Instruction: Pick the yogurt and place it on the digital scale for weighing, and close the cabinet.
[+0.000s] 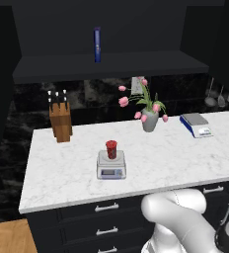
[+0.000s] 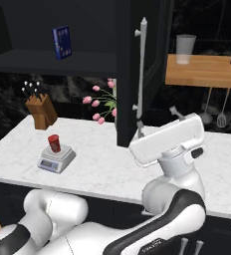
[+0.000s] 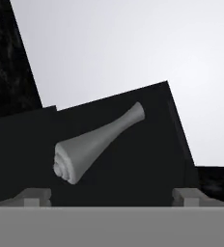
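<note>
The red yogurt (image 1: pixel 111 149) stands upright on the small silver digital scale (image 1: pixel 111 168) at the middle of the marble counter; from the right, the yogurt (image 2: pixel 54 143) and the scale (image 2: pixel 56 159) sit at the left. The black cabinet (image 1: pixel 111 66) is open, and its right door (image 2: pixel 127 74) swings out over the counter with its silver handle (image 2: pixel 142 64) facing my hand. My gripper (image 2: pixel 156 119) is open and empty, just right of the door's lower edge. In the hand view the handle (image 3: pixel 94 144) runs away between my fingertips (image 3: pixel 34 195), untouched.
A tall blue box (image 1: pixel 97 44) stands on the cabinet shelf. A knife block (image 1: pixel 60 121), a vase of pink flowers (image 1: pixel 149 116) and a blue-based scale (image 1: pixel 196 124) line the back of the counter. A wooden shelf (image 2: pixel 207 74) carries a glass (image 2: pixel 185 49), with utensils (image 2: pixel 222 117) hanging below.
</note>
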